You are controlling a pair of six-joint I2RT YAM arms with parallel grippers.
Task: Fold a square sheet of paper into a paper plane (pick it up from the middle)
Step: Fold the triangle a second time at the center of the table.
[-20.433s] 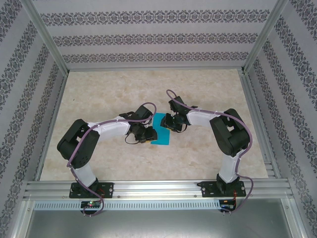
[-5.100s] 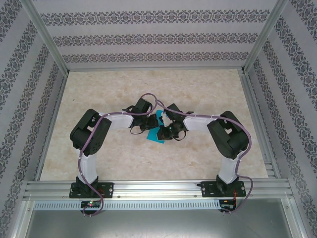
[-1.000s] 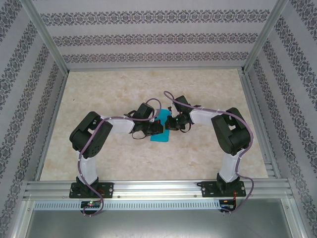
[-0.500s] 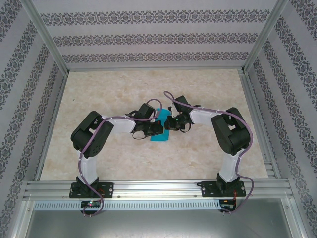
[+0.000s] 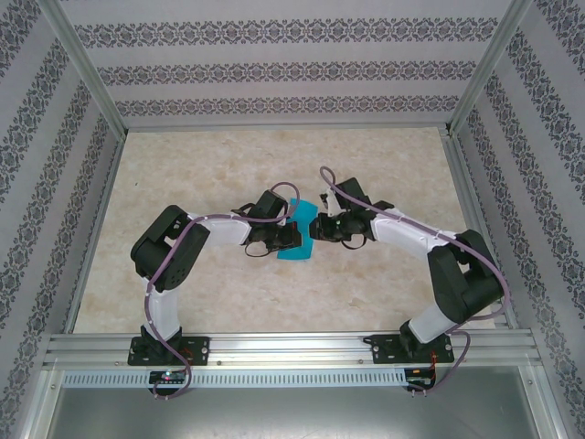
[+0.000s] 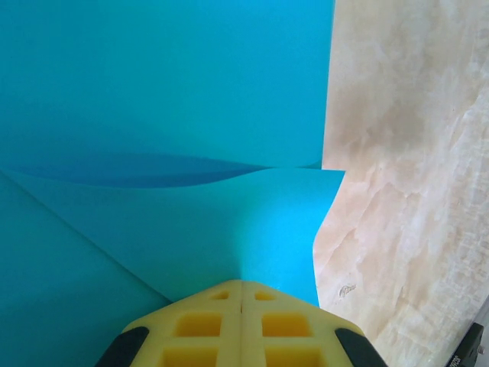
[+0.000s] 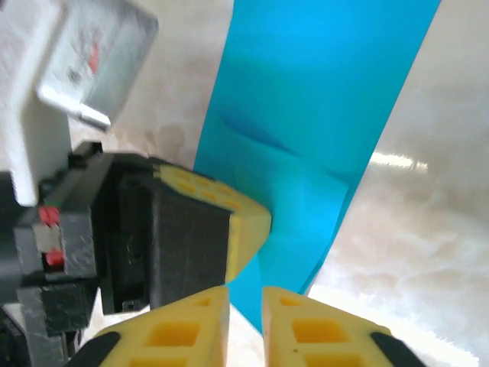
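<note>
Top view: the thin cyan-blue paper sheet (image 5: 295, 255) is resting centre-frame on the beige marbled surface (image 5: 228, 165), between the left gripper (image 5: 291, 238) and the right gripper (image 5: 316, 229).
Left wrist view: the left jaws are pinching its creased edge at bottom centre.
Right wrist view: the right jaws are standing narrowly apart below it.

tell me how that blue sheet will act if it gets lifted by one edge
Probably floppy: the sheet looks thin, and one flap bows up off the layer below. Likely very light, so a nudge could slide it across the smooth table. Creases show, so it should hold folds.
</note>
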